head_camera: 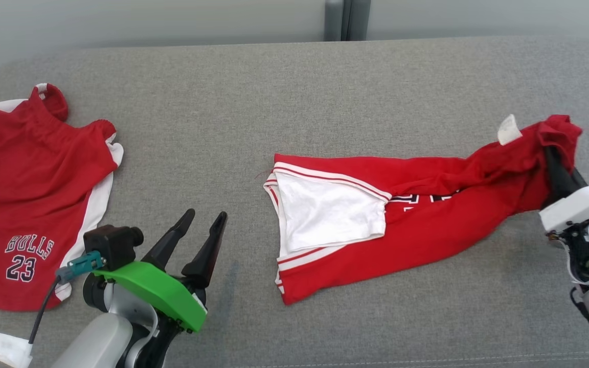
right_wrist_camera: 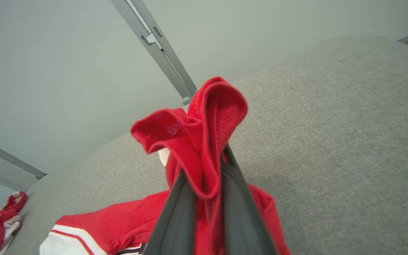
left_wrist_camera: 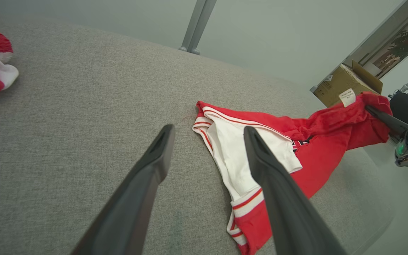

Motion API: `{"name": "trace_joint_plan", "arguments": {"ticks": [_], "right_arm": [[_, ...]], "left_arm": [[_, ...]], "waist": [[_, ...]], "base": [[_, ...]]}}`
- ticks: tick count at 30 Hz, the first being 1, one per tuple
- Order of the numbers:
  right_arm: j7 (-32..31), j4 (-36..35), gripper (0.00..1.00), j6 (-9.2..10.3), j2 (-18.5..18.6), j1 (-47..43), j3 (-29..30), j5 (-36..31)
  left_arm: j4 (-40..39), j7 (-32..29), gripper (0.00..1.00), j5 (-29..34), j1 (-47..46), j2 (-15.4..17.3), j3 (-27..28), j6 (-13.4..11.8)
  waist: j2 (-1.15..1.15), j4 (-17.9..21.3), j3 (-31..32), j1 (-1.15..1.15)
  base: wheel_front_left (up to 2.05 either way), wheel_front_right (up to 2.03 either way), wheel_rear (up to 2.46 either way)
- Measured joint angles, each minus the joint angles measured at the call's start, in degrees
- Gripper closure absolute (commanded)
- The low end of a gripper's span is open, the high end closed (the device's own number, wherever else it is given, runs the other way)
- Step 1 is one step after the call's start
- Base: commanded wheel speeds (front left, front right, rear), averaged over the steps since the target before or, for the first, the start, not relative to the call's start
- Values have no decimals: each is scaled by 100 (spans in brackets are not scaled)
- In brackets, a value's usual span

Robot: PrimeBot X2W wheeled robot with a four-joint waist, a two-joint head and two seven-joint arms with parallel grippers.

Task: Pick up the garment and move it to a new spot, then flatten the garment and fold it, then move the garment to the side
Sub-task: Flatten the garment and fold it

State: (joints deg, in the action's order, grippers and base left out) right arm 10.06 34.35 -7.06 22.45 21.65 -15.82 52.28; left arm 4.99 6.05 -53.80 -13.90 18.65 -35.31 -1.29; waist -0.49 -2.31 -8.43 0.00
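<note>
A: Right gripper (right_wrist_camera: 205, 173)?

B: Clamped shut on one bunched end of the crumpled red jersey garment with white lining and striped trim (head_camera: 427, 204), raised a little off the grey woven fabric surface (head_camera: 294, 82) near its right edge. Trailed leftward from that pinch and lay across the middle, with a small white tag (head_camera: 508, 129) poking up just beside the grip.

A: And the left gripper (head_camera: 205, 214)?

B: Spread wide, holding nothing, hovering near the front edge, well apart from the striped hem.

A: How best to handle the step in hand?

B: Judged it as the pick-up-and-move. Called for a higher lift before any sideways travel, so as not to drag the trailing hem. Gripped only a narrow fold, so best pulled slowly; risked a slip otherwise. Could also have sent the open gripper to the striped hem for a two-point carry.

A: Room to move?

B: Saw plenty of bare surface along the back edge and through the middle. Found the left edge taken by a second red-and-white jersey printed BULLS 23 (head_camera: 23, 204). Had little margin at the right edge — safest to head inward.
</note>
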Motion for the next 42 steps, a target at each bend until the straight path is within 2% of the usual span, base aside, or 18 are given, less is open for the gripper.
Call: {"name": "trace_joint_plan", "arguments": {"ticks": [7, 12, 17, 27, 42], "right_arm": [[-280, -777, 100, 0, -407, -12, -671, 219], [-433, -1068, 100, 1, -537, -121, -895, 436], [-581, -1293, 100, 0, -832, -151, -1149, 636], [-665, -983, 100, 1, -992, -281, -1199, 679], [-606, -656, 100, 1, -1202, -308, -1223, 708]], "left_arm": [[7, -4, 0, -62, 69, 12, -12, -21], [9, -46, 0, -63, 117, 13, -25, -22], [-1, -46, 0, -99, 118, -3, -54, -22], [-59, -35, 0, -100, 118, -159, -104, -22], [-90, 7, 0, -99, 122, -196, -185, -22]], "waist": [[0, -39, 101, 0], [0, -116, 129, 0], [0, -244, 157, 0], [0, -661, 178, 0], [0, -1508, 213, 0]], "base": [[0, 0, 0], [0, 0, 0], [0, 0, 0], [0, 0, 0], [0, 0, 0]]}}
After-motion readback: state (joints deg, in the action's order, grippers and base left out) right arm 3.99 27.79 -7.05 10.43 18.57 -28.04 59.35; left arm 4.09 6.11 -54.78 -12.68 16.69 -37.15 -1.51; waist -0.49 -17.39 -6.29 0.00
